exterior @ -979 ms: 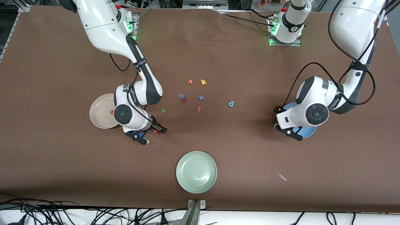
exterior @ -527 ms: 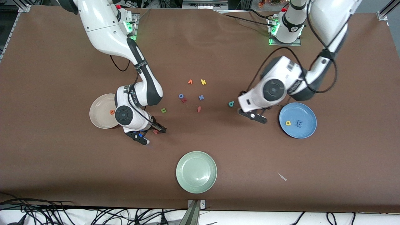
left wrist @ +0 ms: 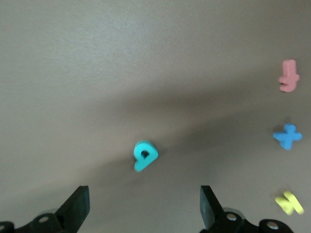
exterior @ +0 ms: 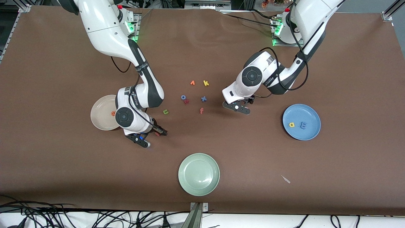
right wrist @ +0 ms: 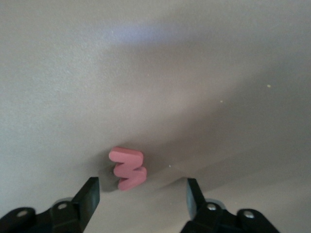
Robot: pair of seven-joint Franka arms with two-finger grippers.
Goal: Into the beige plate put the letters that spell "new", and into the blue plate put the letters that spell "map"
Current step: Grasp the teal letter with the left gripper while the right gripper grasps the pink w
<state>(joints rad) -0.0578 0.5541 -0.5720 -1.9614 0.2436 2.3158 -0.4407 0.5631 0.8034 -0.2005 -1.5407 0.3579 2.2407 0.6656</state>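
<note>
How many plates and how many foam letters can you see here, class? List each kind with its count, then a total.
Plates: 3 (beige plate, blue plate, pale green plate)
Foam letters: 12 (e, n, w, v, k, x, f, p, a, m, blue ring letter, red letter)
Total: 15

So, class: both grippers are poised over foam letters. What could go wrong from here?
The right gripper stands open around the pink "w", which sits off-centre, nearer one finger; closing may push it aside. The left gripper, open over the teal "p", has not reached it and could pinch short of it.
</note>
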